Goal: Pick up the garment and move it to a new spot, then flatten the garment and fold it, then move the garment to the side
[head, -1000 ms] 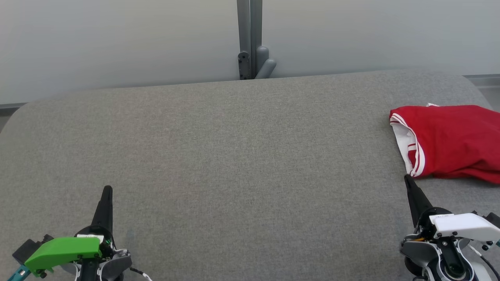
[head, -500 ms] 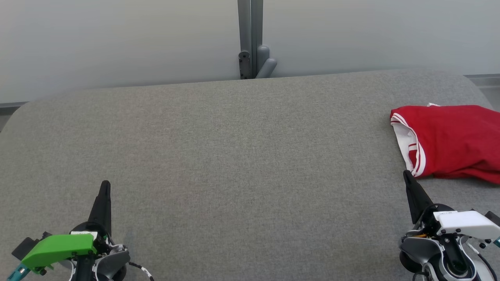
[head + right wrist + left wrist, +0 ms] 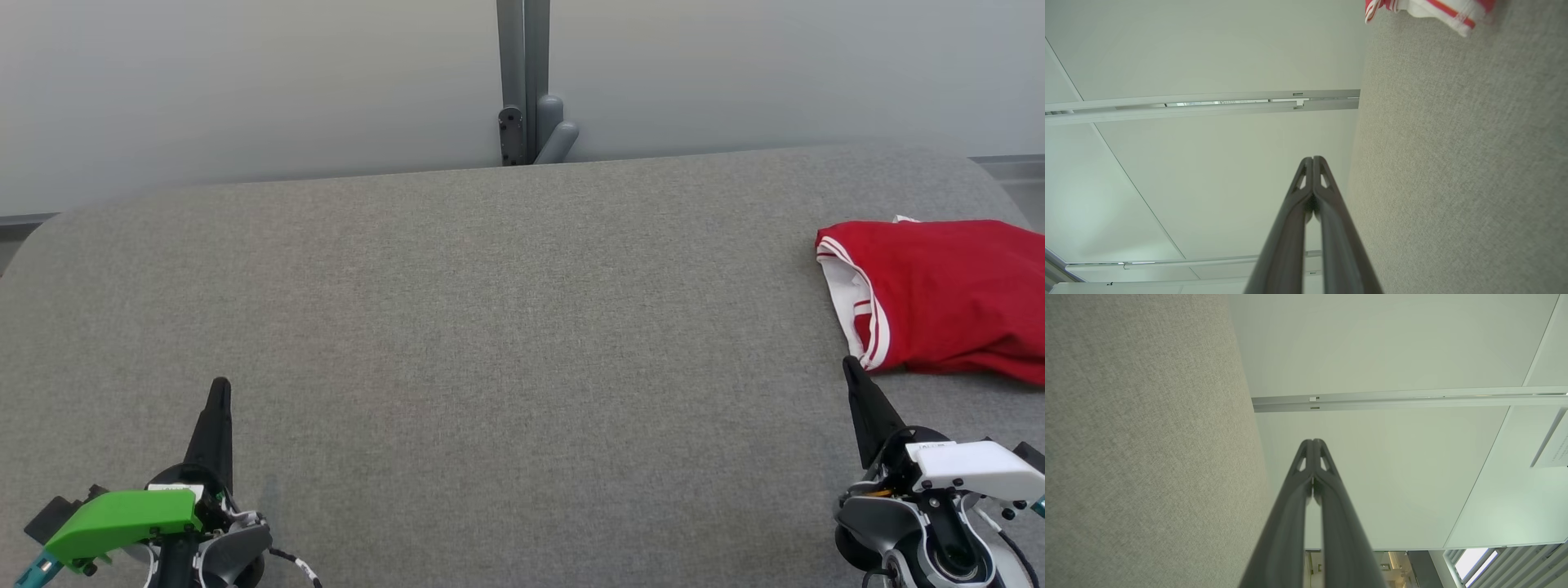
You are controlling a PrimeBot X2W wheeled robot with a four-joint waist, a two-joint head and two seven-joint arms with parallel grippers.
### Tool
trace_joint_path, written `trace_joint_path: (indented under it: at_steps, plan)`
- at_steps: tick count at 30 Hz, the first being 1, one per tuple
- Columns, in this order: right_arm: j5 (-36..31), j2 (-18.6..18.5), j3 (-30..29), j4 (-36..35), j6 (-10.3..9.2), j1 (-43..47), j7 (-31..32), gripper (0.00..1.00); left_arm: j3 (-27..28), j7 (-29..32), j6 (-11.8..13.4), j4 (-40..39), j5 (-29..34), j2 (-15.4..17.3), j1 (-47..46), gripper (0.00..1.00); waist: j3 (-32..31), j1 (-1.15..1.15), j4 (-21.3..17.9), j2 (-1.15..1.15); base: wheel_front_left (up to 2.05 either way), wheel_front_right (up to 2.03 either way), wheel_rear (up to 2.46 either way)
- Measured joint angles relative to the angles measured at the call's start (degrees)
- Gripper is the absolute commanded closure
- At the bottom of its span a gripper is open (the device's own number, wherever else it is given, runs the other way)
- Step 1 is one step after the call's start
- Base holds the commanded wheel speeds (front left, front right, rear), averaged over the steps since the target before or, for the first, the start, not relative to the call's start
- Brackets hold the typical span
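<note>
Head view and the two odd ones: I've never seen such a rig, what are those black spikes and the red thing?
This is a two-armed robot. The wide picture is from its head camera, looking down at a grey padded surface. The black spikes are its left hand and right hand, both shut, holding nothing. The other two pictures come from wrist cameras looking along each hand's fingers. The red garment with white trim lies loosely folded at the right, just beyond the right hand.
</note>
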Motion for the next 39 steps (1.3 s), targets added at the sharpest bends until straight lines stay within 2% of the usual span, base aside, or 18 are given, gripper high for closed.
trace_joint_path:
  at_steps: [39]
  plan:
    - [0.0, 0.0, 0.0, 0.0, 0.00, 0.0, 0.0, 1.00, 0.0, 0.0, 0.0, 0.0, 0.0, 0.0, 0.0, 1.00, 0.0, 0.00, 0.0, 0.00, 0.00, 0.00, 0.00]
